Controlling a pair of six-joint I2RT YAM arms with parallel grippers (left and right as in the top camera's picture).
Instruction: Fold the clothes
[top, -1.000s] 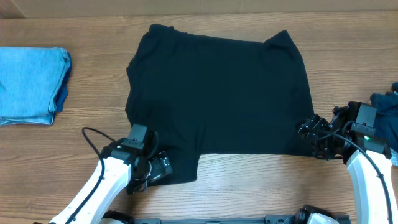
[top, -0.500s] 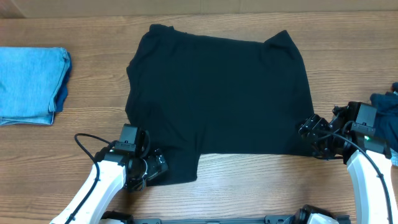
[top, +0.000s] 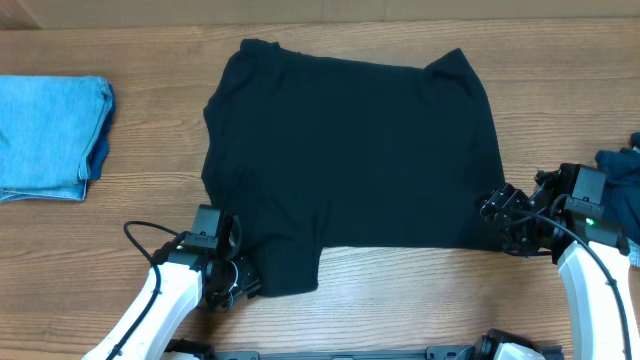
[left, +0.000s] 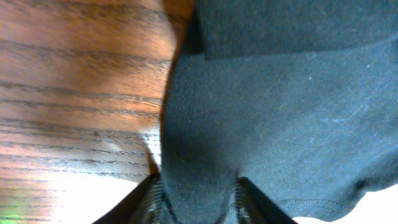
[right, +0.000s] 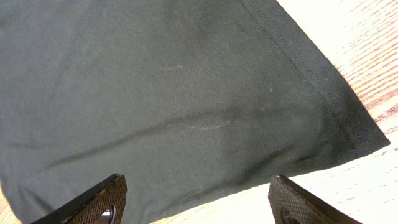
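Note:
The clothes here are chiefly a black T-shirt (top: 350, 150), spread flat on the wooden table (top: 400, 300). My left gripper (top: 243, 280) is at the shirt's near left corner. In the left wrist view a bunched fold of the black T-shirt (left: 280, 112) fills the gap of the left gripper (left: 198, 204), with both fingers still closing on it. My right gripper (top: 497, 220) sits at the shirt's near right corner. In the right wrist view the right gripper (right: 198, 202) stands open, fingers wide apart, with the edge of the T-shirt (right: 186, 81) just ahead of them and nothing held.
A folded light blue denim garment (top: 50, 135) lies at the far left. A dark navy garment (top: 622, 170) lies at the right edge, behind the right arm. Bare wood (left: 74, 81) shows left of the shirt's near left corner.
The left gripper has lowered a little and is closing on the shirt's corner. The right arm and the rest of the shirt have not moved.

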